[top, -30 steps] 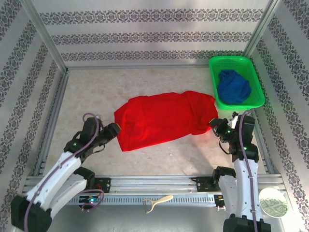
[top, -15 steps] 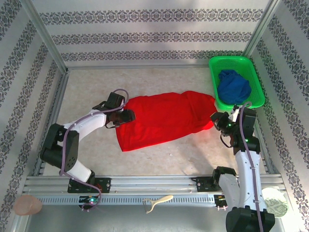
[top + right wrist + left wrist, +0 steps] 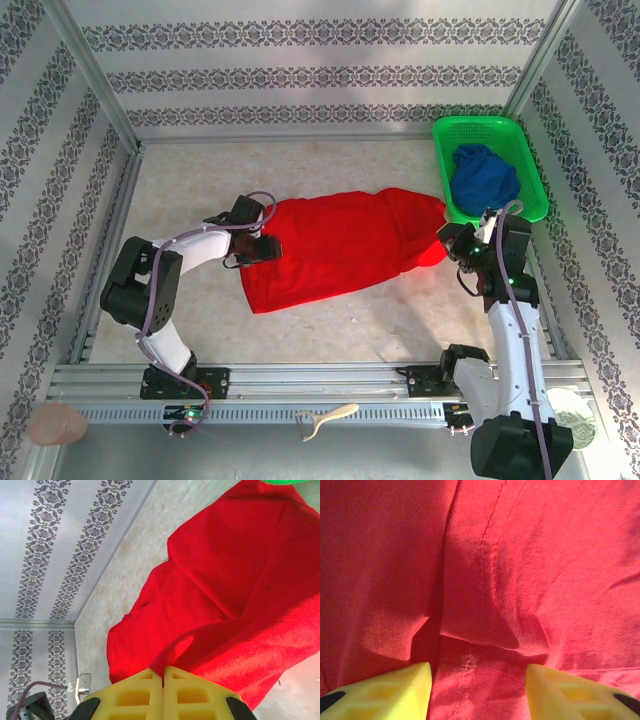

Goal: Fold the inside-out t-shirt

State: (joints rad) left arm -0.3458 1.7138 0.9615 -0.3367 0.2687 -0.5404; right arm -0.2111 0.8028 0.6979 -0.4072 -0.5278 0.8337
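**Red shirt spread flat, one end effector at each end**

The inside-out t-shirt [image 3: 340, 245] lies in the middle of the worktop [image 3: 190, 190]. It is spread out as a wide, plain red shape with its long axis running left to right, and no print is visible.

The left end effector [image 3: 262, 243] sits over the shirt's left edge, with the arm bent in from the left side. From the left wrist, its yellow fingers [image 3: 390, 690] stand well apart. Red cloth [image 3: 520, 555] lies beneath and between them, with a stitched seam and a small raised fold just ahead of the tips.

The right end effector [image 3: 447, 243] is at the shirt's right edge. From the right wrist, this end effector [image 3: 163, 680] has its two fingers pressed together. A tented ridge of the red cloth [image 3: 225, 595] runs straight into their tips, so it appears pinched on the shirt's edge.

A green basket [image 3: 478, 122] stands at the far right corner of the worktop, just beyond the shirt's right end. It holds a dark blue garment [image 3: 485, 178].
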